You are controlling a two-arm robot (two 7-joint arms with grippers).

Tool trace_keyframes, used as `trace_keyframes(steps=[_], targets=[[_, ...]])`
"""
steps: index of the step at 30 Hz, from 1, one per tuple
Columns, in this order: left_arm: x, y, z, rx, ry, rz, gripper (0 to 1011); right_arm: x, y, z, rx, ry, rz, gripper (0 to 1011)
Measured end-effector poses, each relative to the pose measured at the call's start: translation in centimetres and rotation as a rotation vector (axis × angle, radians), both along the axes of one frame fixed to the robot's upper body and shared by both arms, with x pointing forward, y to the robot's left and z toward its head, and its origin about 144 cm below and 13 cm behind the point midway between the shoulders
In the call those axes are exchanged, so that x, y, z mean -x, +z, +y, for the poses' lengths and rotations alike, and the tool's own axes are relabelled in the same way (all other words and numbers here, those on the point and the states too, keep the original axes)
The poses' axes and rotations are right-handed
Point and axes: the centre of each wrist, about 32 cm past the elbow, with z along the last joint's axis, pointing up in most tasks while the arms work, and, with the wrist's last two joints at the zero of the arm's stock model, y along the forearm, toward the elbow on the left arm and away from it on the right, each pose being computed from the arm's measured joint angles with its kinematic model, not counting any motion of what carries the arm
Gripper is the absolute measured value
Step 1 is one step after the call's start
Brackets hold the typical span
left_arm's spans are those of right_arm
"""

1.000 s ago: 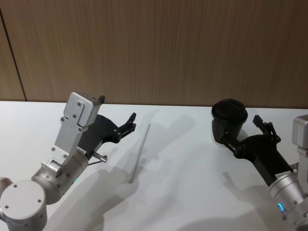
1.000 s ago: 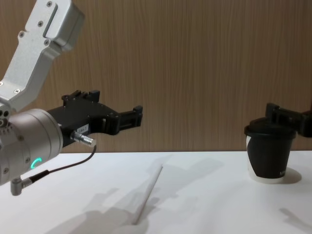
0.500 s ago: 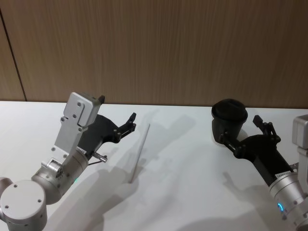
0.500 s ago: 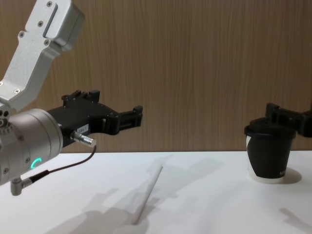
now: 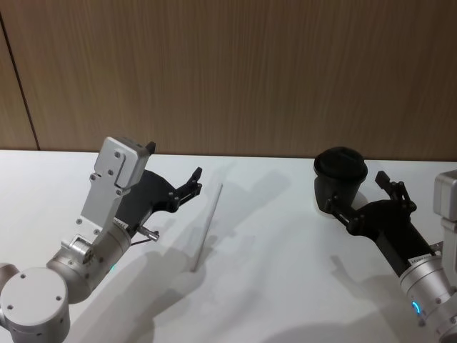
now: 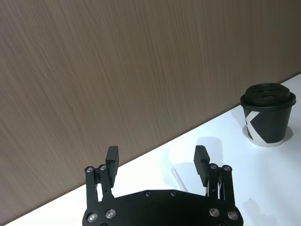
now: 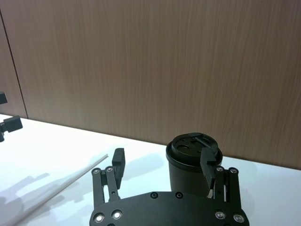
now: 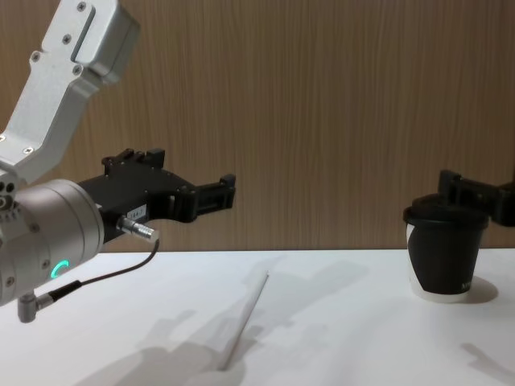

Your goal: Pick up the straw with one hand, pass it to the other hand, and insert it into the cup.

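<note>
The white straw (image 5: 208,227) lies flat on the white table, left of centre, and also shows in the chest view (image 8: 245,320). My left gripper (image 5: 197,180) hangs open above the table just left of the straw's far end, holding nothing; between its fingers the left wrist view shows the straw's tip (image 6: 178,178). The black lidded cup (image 5: 340,179) stands upright at the back right. Close to the cup's near right side, about at lid height, my right gripper (image 5: 357,190) is open and empty. The right wrist view shows the cup (image 7: 190,148) just beyond its fingers.
A wood-panelled wall (image 5: 228,71) runs along the back of the table. The white tabletop (image 5: 271,271) stretches bare between the straw and the cup. A dark cable (image 8: 96,280) loops under the left wrist.
</note>
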Motion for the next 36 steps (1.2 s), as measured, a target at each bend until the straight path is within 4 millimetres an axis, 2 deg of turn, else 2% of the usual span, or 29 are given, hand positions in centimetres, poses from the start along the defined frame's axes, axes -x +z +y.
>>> trace_keyframes(steps=[22,36], targets=[[-1.0,0.9,-1.4,-0.013,-0.017,0.01,1003,0.0,0.0,0.0,0.0,0.0,0.0,1001],[0.1,2.0,-1.6,0.003,-0.007,0.067,1003,0.0,0.0,0.0,0.0,0.0,0.0,1001]])
